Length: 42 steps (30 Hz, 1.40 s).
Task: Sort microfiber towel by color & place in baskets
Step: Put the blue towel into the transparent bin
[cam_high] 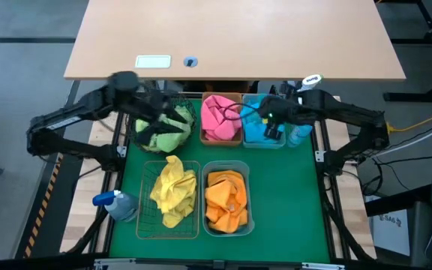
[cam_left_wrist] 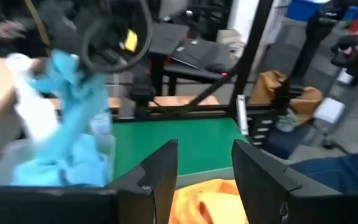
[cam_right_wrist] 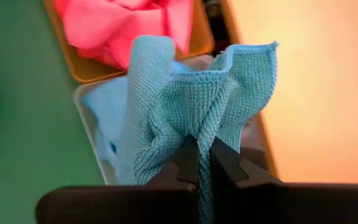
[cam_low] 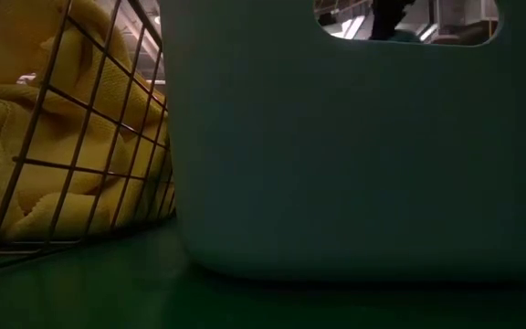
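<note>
My right gripper [cam_right_wrist: 197, 163] is shut on a light blue towel [cam_right_wrist: 185, 99] above the blue bin [cam_high: 283, 144] at the far right, which holds more blue cloth. Beside it, pink towels [cam_high: 217, 116] fill the amber bin. My left gripper [cam_left_wrist: 204, 168] stands open with nothing between its fingers, above the dark green mesh basket of green towels [cam_high: 163, 133] at the far left. Yellow towels [cam_high: 172, 193] lie in the wire basket near the front, and orange towels [cam_high: 227, 199] lie in the bin beside it. My right gripper pinches a bunched fold of the blue towel [cam_right_wrist: 194, 134] between its two fingers, several layers gathered together. The fingers come from above, slanting down. The towel hangs slack below the gripper, its lower end [cam_left_wrist: 61, 168] down in the blue bin.
A blue spray bottle [cam_high: 115, 204] stands at the front left of the green mat, and another [cam_high: 302, 135] stands just right of the blue bin. A wooden table [cam_high: 238, 37] lies beyond the far edge. In the low view the wire basket [cam_low: 53, 137] and a bin wall [cam_low: 354, 164] fill the picture.
</note>
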Each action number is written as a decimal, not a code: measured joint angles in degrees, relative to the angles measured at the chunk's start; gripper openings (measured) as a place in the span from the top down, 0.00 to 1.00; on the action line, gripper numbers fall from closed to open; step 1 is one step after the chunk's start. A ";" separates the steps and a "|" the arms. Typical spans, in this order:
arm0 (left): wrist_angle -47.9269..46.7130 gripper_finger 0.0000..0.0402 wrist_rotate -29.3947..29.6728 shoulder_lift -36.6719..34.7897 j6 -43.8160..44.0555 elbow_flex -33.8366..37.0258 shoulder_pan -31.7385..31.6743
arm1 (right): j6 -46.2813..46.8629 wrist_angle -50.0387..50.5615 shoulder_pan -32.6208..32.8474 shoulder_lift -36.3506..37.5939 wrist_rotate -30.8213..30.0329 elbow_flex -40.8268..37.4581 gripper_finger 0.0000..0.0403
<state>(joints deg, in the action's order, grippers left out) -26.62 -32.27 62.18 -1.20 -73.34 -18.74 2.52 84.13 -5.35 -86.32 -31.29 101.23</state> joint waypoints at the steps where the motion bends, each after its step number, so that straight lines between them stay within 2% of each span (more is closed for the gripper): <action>1: -1.24 0.64 1.25 -1.61 -0.34 0.00 0.01 | -1.94 -1.75 -1.47 0.12 1.93 -1.05 0.97; 5: -7.07 0.64 6.19 -9.56 -2.54 0.00 0.02 | -7.12 -9.38 -6.36 1.76 9.39 -6.51 0.97; 9: -11.76 0.64 11.83 -18.22 -3.51 3.00 0.02 | -9.97 -15.77 -9.83 3.63 11.43 -13.42 0.97; 13: -9.54 0.64 15.41 -28.83 -0.86 13.94 0.02 | -10.91 -19.87 -13.07 5.62 11.46 -19.98 0.97; 16: -3.98 0.64 17.62 -37.31 3.08 24.29 0.02 | -11.82 -22.53 -15.19 6.89 11.46 -23.48 0.97; 22: 3.80 0.64 18.44 -49.43 5.92 39.66 0.02 | -11.41 -26.07 -18.61 8.28 11.44 -24.67 0.97; 26: 8.04 0.64 20.09 -53.36 7.30 47.58 0.02 | -8.96 -29.86 -20.49 8.05 12.24 -24.69 0.97; 31: 16.12 0.64 22.94 -54.78 8.20 56.33 0.02 | -10.01 -34.43 -22.28 7.87 16.79 -26.15 0.97; 37: 23.76 0.64 24.20 -54.81 8.83 62.89 0.04 | -10.59 -43.51 -24.49 7.85 25.64 -33.86 0.97; 42: 36.55 0.64 23.91 -54.81 10.78 70.18 0.04 | -11.79 -52.17 -24.43 7.80 25.97 -40.98 0.97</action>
<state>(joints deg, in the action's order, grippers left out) 9.93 -8.36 7.38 9.59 -3.16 -18.70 -9.27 31.96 -29.78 -78.52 -5.32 60.25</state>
